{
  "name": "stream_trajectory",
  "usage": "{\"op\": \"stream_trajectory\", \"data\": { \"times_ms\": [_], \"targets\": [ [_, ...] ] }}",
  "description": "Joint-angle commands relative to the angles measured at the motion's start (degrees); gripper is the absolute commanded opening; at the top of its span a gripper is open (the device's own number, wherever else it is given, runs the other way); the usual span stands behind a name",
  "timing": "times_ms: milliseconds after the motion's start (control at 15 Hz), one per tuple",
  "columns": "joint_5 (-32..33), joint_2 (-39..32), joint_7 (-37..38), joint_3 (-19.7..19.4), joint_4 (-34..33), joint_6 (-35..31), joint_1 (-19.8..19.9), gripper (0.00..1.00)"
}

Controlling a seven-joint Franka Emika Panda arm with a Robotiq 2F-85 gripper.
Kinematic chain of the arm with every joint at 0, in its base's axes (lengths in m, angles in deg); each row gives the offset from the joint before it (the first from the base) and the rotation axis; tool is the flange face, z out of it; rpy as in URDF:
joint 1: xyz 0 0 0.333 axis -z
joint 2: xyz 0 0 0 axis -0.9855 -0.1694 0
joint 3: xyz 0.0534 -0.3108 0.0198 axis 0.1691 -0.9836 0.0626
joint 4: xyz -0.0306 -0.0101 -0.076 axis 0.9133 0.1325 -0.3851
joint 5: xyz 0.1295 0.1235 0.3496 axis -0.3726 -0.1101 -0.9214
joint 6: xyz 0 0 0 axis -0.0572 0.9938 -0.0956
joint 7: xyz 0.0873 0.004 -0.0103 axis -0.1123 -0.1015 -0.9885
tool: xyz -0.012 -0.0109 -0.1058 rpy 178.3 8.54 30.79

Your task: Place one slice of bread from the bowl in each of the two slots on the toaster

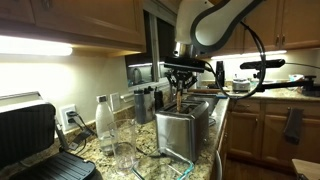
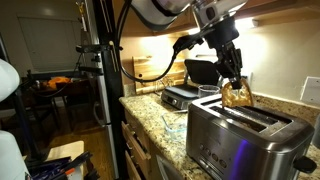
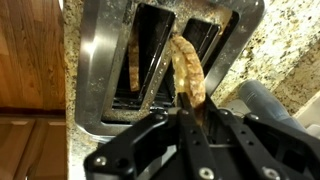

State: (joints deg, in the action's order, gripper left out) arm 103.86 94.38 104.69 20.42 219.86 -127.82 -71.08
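Wrist view shows the gripper (image 3: pixel 183 105) clamped on a slice of bread (image 3: pixel 186 65), held on edge just above the toaster (image 3: pixel 95 80), over its empty slot. The neighbouring slot seems to hold a first slice (image 3: pixel 134 62), so the second insertion appears to be in hand. The next move calls for aligning the bread with the opening, then lowering and releasing. In both exterior views the arm (image 1: pixel 215 25) (image 2: pixel 220 35) hangs over the toaster, wrist tilted off straight down.

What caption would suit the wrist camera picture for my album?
Gripper holds a bread slice over the toaster's free slot; another slice sits in the slot beside it.
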Motion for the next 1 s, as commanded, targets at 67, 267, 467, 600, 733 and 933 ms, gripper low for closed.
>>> {"op": "stream_trajectory", "data": {
  "times_ms": [67,267,467,600,733,933],
  "targets": [
    [-0.4,1.7,1.2,-1.0,2.7,-4.0,0.9,0.07],
    [-1.6,1.2,0.7,-1.3,3.1,-6.9,0.9,0.07],
    [-2.3,0.7,0.6,-1.2,3.5,-9.0,1.0,0.07],
    [-2.5,0.1,0.7,-1.1,3.7,-10.2,0.9,0.07],
    [-2.9,-0.4,0.8,-1.2,4.2,-11.3,0.9,0.07],
    [-3.3,-1.0,1.4,-1.2,5.2,-12.6,0.9,0.07]
  ]
}}
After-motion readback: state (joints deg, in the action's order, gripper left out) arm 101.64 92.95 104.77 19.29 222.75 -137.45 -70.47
